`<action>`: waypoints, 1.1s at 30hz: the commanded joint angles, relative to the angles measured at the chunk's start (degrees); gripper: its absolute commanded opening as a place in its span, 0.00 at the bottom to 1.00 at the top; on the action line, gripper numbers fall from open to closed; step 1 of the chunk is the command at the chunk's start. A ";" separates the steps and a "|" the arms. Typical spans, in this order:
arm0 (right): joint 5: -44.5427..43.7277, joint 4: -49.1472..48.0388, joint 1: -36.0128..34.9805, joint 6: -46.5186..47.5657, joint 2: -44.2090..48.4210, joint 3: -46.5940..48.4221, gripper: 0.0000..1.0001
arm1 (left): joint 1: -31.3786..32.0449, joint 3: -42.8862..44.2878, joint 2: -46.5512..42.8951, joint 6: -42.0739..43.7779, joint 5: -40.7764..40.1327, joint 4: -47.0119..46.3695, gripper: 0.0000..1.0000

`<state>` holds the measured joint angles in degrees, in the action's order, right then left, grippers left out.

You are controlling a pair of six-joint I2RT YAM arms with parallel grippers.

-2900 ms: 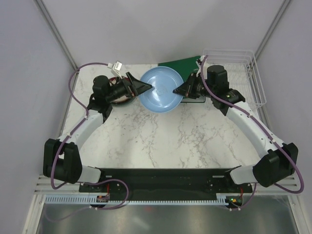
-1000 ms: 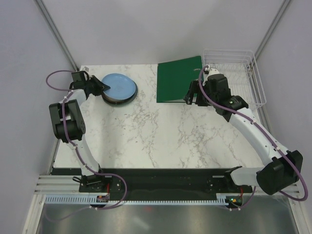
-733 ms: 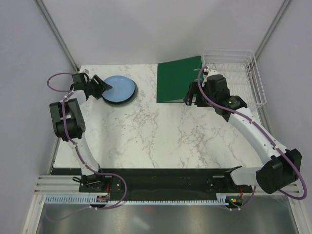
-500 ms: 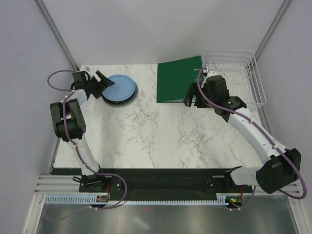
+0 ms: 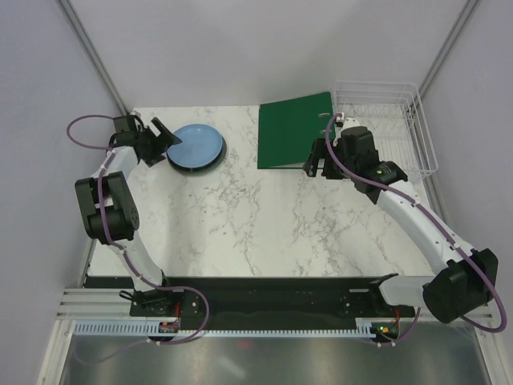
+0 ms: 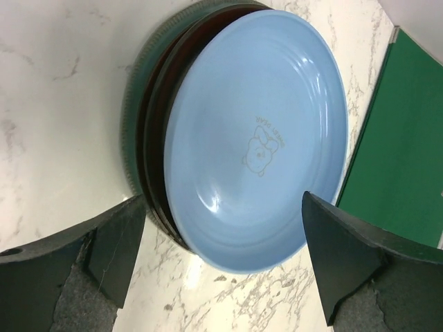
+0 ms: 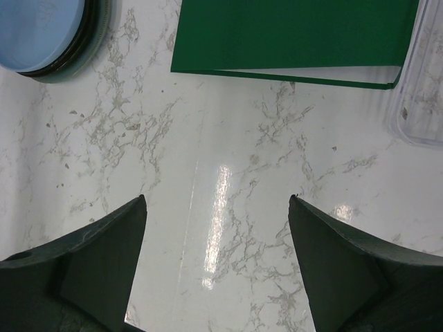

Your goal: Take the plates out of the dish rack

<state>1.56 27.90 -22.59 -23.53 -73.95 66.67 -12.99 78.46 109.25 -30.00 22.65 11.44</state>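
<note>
The plates (image 5: 196,147) lie stacked on the table at the far left, the light blue one (image 6: 256,138) on top. Dark-rimmed plates (image 6: 154,145) and a grey-green one (image 6: 130,117) show beneath it. My left gripper (image 5: 164,139) is open just left of the stack. In the left wrist view the blue plate's near edge lies between the left gripper's (image 6: 223,200) spread fingers, touching neither. The white wire dish rack (image 5: 377,83) stands at the far right with no plate showing in it. My right gripper (image 5: 314,164) hangs open over bare marble (image 7: 217,198), left of the rack.
A flat green binder (image 5: 295,130) lies between the stack and the rack, its near edge (image 7: 291,34) just beyond the right gripper. The rack's corner (image 7: 422,104) shows at the right of the right wrist view. Grey walls close in both sides.
The left gripper has opened, letting go of the blue plate on the stack, after moving far to the left and down. The right arm has opened its gripper and moved a little to the right and down.
</note>
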 commanded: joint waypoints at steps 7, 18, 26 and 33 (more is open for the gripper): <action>-15.23 1.89 0.26 6.29 6.79 -0.58 0.98 | -0.37 -1.63 -16.60 7.76 4.39 7.45 1.00; -43.82 -0.39 0.35 12.55 11.91 -6.91 0.98 | 5.08 -13.41 -53.25 10.66 11.01 5.00 1.00; -47.35 -7.32 0.44 12.80 11.72 -12.08 0.98 | 5.87 -23.69 -66.61 14.62 3.82 2.10 1.00; -48.41 -12.08 0.44 13.95 14.98 -14.56 0.98 | 6.14 -24.58 -67.41 16.46 2.40 2.01 1.00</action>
<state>-44.07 21.34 -22.26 -10.63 -61.65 51.94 -7.22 53.93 42.65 -17.26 27.64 14.94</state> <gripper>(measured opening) 0.982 0.994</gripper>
